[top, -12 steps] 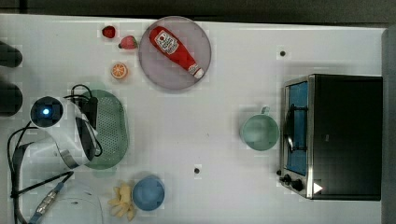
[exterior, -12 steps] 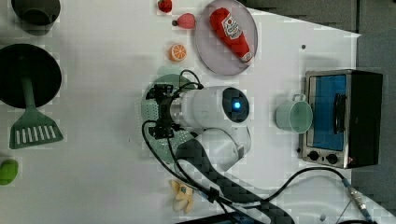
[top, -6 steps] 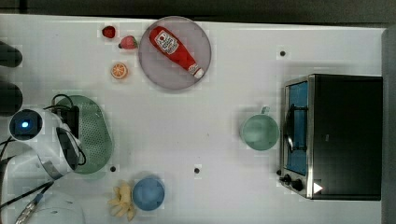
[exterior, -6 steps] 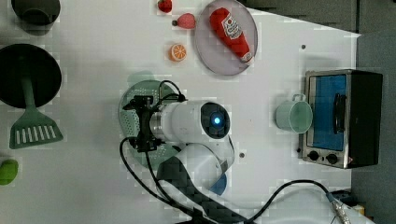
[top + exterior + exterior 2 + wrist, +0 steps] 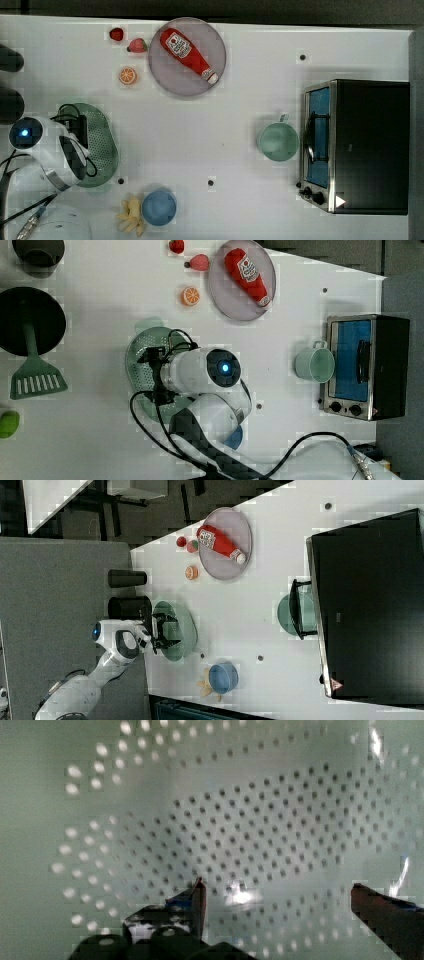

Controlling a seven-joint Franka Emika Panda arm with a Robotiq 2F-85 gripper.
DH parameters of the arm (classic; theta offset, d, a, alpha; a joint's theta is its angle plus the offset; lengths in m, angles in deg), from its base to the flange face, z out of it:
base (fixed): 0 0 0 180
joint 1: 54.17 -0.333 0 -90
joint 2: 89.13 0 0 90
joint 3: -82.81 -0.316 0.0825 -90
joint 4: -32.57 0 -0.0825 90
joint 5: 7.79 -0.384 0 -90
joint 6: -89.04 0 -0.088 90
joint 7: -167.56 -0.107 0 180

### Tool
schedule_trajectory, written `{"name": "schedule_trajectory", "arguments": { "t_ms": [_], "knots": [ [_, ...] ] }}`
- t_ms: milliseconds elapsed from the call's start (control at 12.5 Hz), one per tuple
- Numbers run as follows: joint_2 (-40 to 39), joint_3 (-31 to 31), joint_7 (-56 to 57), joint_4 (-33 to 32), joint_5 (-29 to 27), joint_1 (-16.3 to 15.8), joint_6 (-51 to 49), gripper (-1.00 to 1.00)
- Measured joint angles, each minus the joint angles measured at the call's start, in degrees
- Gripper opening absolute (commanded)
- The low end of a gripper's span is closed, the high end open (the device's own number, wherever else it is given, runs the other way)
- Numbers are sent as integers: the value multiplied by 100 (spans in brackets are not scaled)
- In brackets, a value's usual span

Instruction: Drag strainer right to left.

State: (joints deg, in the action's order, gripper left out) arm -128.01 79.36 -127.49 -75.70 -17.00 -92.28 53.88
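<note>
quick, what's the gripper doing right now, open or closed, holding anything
Gripper: open, fingers spread over the strainer's perforated centre, holding nothing.

No wording is legible; the ketchup bottle [image 5: 187, 54] label is unreadable.

White bench [image 5: 240, 100] carries: mint strainer [image 5: 102, 145] at the top view's left, grey plate [image 5: 172, 75], orange slice [image 5: 127, 76], two strawberries [image 5: 137, 45], mint cup [image 5: 277, 142] beside toaster oven [image 5: 357, 145], blue bowl [image 5: 159, 207], banana pieces [image 5: 130, 215].
</note>
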Motion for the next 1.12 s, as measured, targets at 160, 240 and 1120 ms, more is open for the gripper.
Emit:
{"name": "schedule_trajectory", "arguments": {
  "t_ms": [160,240,1120],
  "knots": [
    [266,392,576,-73,230,-73,-255,100],
    [537,563,901,-118,273,-50,-671,100],
    [4813,4296,6028,425,1000,366,-3728,100]
  ]
}}
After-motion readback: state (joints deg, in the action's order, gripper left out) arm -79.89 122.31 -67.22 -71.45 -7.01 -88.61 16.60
